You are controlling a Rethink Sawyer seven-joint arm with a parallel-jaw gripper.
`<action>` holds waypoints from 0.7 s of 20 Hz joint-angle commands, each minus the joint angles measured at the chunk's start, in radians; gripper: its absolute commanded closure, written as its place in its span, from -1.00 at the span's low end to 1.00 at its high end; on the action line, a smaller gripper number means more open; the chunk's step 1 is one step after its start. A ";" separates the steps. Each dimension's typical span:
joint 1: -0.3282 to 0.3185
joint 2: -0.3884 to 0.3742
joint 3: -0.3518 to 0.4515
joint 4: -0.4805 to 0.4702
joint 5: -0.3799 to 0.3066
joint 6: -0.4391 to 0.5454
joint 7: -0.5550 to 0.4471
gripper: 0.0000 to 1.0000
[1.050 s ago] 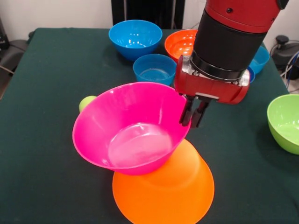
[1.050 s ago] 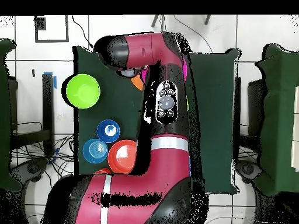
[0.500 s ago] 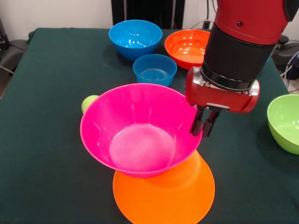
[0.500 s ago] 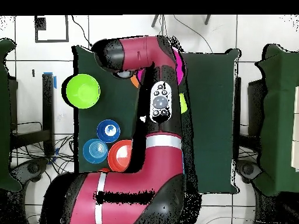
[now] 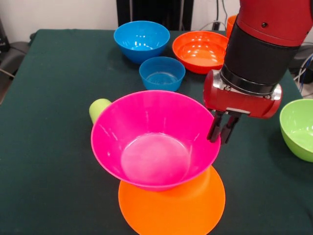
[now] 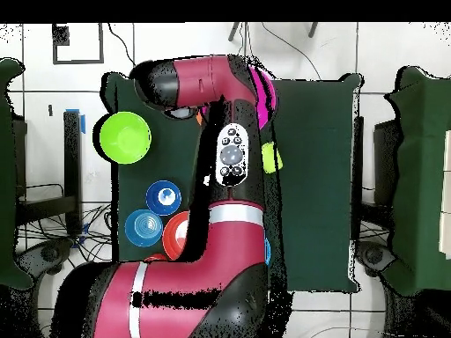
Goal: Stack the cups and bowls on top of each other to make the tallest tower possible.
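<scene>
My gripper (image 5: 221,129) is shut on the right rim of the large pink bowl (image 5: 155,142), which sits upright and almost level. Directly under it lies the large light-orange bowl (image 5: 172,204), upside down on the table as the tower's base. I cannot tell whether the two touch. A lime-green cup (image 5: 99,108) peeks out behind the pink bowl's left rim. An orange cup (image 5: 230,21) shows partly behind the arm at the back. In the overhead view the arm hides the gripper; a strip of the pink bowl (image 6: 262,88) and the lime cup (image 6: 271,158) show beside it.
Behind stand a medium blue bowl (image 5: 142,39), a small blue bowl (image 5: 162,72) and a red-orange bowl (image 5: 199,50). A lime-green bowl (image 5: 298,128) sits at the right edge. Overhead, the lime-green bowl (image 6: 125,137) and two small blue bowls (image 6: 163,196) (image 6: 143,227) lie left of the arm.
The gripper has carried the pink bowl to the right over the orange bowl. The bowl has gone from tilted to nearly level, and more of the lime cup shows.
</scene>
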 commanded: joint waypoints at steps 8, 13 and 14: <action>0.047 0.084 0.026 -0.010 0.042 -0.078 0.205 1.00; 0.057 0.098 0.008 -0.018 0.054 -0.087 0.203 1.00; 0.059 0.099 0.005 -0.021 0.057 -0.088 0.202 1.00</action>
